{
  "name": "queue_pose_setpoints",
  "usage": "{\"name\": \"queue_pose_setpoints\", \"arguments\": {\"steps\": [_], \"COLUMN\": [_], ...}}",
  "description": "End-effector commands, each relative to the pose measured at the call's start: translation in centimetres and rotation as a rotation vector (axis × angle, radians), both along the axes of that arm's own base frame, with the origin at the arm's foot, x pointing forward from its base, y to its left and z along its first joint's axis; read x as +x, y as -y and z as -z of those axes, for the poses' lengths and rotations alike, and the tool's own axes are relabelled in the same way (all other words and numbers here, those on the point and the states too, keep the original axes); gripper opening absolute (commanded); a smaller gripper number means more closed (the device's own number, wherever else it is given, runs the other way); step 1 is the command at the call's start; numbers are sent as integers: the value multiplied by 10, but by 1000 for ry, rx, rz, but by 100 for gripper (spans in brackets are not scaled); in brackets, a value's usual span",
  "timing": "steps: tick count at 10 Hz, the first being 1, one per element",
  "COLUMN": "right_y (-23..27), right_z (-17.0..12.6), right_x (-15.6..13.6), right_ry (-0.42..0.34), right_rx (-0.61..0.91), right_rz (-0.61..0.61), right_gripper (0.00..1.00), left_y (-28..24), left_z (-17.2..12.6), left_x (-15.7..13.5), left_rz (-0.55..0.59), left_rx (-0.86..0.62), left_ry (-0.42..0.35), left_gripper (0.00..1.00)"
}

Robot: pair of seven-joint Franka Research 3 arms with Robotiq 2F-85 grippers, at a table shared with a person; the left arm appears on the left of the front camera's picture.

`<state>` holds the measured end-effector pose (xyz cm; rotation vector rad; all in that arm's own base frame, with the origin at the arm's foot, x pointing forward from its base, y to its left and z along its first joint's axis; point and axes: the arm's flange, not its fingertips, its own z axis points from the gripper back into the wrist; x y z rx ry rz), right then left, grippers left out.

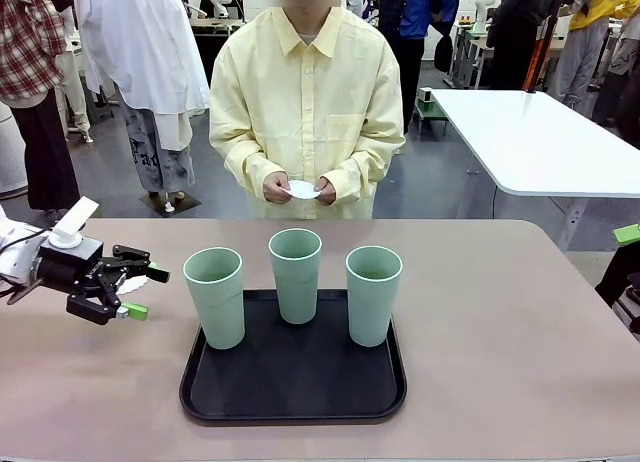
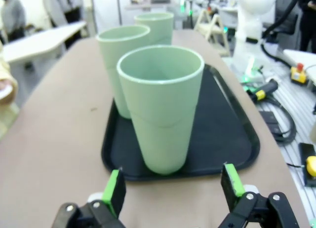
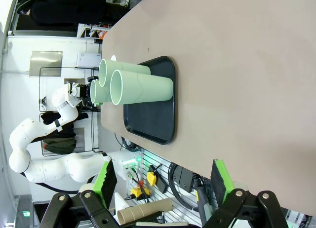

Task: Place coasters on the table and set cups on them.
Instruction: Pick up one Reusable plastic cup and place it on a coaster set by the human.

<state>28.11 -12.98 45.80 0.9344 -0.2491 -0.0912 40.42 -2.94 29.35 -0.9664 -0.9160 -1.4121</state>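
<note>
Left pincer gapes released, empty, beside the nearest cup on the tray.

We find bare table right of and beyond the tray; three cups block its far half.

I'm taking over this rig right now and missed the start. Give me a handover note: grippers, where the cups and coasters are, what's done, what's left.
Left gripper: open, empty, low over the table, left of the black tray, pointing at the left cup.
Right gripper: open, empty, well apart from the cups.
Cups: left cup, middle cup and right cup all stand upright on the tray.
Coasters: a white coaster is in the person's hands, another on the table by the left gripper; how many I cannot tell.
Done: no cup sits on a coaster yet.
Left: more coasters onto the table, one cup on each.
</note>
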Motion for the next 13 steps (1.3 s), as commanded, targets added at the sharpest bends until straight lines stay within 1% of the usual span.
{"name": "queue_pose_setpoints", "arguments": {"steps": [1, 2, 6, 10, 13], "right_y": [1, 1, 1, 1, 1], "right_z": [1, 1, 1, 1, 1], "right_x": [2, 2, 2, 2, 2], "right_ry": [21, 21, 21, 21, 21], "right_rx": [23, 23, 23, 23, 23], "right_rz": [-8, -8, -8, -8, -8], "right_gripper": [100, 100, 100, 100, 100], "left_y": [5, 9, 29, 55, 69], "left_z": [11, 15, 25, 34, 35], "left_x": [10, 15, 40, 41, 32], "left_rz": [-2, -3, -5, 55, 119], "left_rx": [-63, -71, -77, -65, -65], "left_ry": [36, 5, -26, -46, -53], "left_gripper": [100, 100, 100, 100, 100]}}
